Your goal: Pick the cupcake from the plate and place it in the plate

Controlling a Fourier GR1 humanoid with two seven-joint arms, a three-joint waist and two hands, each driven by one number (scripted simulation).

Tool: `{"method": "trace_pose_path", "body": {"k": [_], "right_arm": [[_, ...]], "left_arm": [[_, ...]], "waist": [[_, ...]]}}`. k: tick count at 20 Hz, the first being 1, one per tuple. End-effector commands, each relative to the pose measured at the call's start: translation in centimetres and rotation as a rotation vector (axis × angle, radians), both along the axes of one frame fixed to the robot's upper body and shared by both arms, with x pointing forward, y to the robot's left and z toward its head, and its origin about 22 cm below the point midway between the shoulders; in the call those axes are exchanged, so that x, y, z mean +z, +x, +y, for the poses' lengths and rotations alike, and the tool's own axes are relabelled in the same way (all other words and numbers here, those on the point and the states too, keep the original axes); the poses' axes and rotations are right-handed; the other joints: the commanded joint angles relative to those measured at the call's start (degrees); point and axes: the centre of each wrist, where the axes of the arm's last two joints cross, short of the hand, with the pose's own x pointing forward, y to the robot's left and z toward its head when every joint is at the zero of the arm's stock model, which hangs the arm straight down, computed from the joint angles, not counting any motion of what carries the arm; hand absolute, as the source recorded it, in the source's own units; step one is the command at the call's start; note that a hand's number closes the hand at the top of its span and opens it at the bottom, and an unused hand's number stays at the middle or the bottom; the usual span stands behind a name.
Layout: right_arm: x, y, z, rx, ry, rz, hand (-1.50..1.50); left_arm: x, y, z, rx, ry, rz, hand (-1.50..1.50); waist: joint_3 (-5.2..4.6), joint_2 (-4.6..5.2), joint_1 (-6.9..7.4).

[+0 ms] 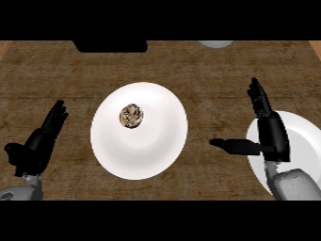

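So the right hand (268, 134) sits at the right of the frame, fingers straight and pointing toward the top, thumb sticking out sideways to the left, holding nothing. It hangs over the left edge of the second plate (308, 141), the white one that runs off the right side and has nothing visible on it, which I'd guess is where the cupcake is supposed to end up. The cupcake (131, 116) is to the left of that hand, sitting a bit above center on the middle plate (139, 155), the big white one in the center of the frame. It looks roundish from up here, so I can't call any long axis on it. The thumb already points roughly that way, but there's a strip of bare counter between the thumb tip and the plate rim, so the hand is well apart from the cupcake. The left hand (39, 143) is at the lower left, open too, fingers angled up, just resting beside the plate. Honestly both hands look about equally far from the cupcake, maybe the left slightly nearer, but the right is the one parked over the target plate. Everything is on a brown wood-grain counter (65, 66), with a dark block (110, 45) and a pale round thing (215, 44) cut off at the top edge.
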Motion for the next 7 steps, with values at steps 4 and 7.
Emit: {"method": "trace_pose_path", "body": {"k": [4, 7], "right_arm": [[-3.6, 1.1, -4.6, 0.019, -0.026, 0.003, -1.50], [-4.9, -0.7, -4.1, 0.011, -0.052, -0.021, -1.50]], "left_arm": [[1.1, 1.3, 1.4, -0.004, 0.011, 0.002, 0.00], [1.1, 1.0, 0.8, 0.002, 0.011, -0.002, 0.00]], "waist": [[-0.03, 0.00, 0.21], [-0.04, -0.06, 0.09]]}}
